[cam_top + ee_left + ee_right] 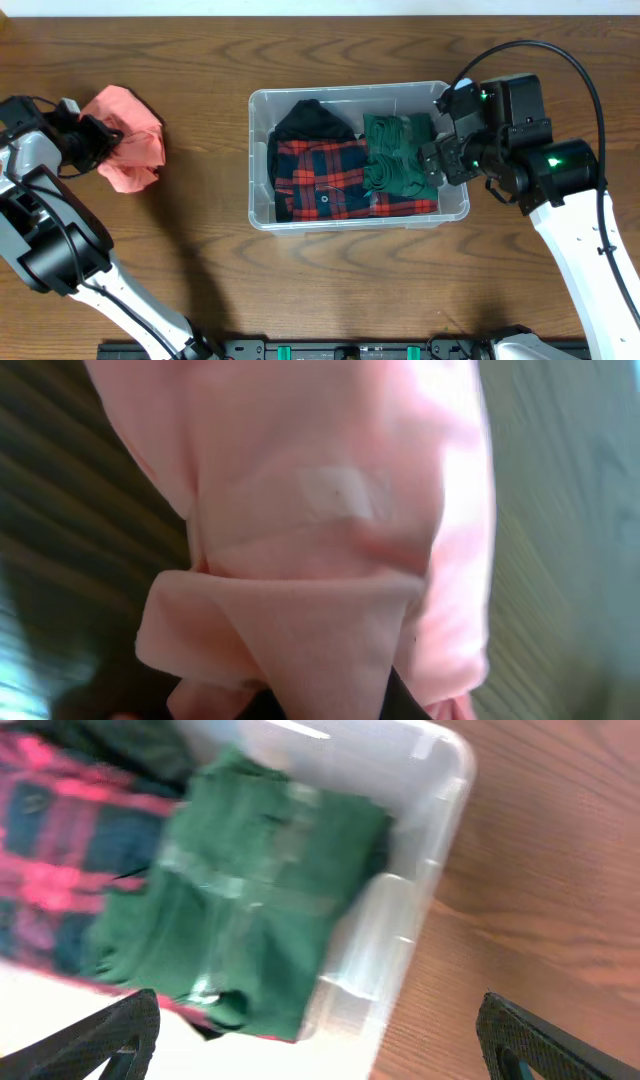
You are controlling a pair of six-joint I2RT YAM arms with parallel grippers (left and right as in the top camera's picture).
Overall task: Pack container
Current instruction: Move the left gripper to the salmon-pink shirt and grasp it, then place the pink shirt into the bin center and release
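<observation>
1. I see one dark wooden table [330, 290] filling the overhead view.
2. Two arms reach over it: my left arm [50, 240] along the left edge, my right arm [590, 250] from the lower right.
3. One clear container [350, 224] sits at the table's middle, its long side running left to right.
4. Three garments lie inside it: a red plaid shirt [320, 180] on the left, a green garment [395, 160] on the right, and a black garment [312, 120] at the back, above the plaid.
5. One pink garment [130, 150] lies bunched on the table, well apart from the container to its left.
6. The right gripper [440, 155] hangs over the container's right end with its fingers [110, 1040] spread wide, gripping nothing.
7. The left gripper [92, 138] is against the pink garment; cloth fills its wrist view, and the gripper is clamped on it.
</observation>
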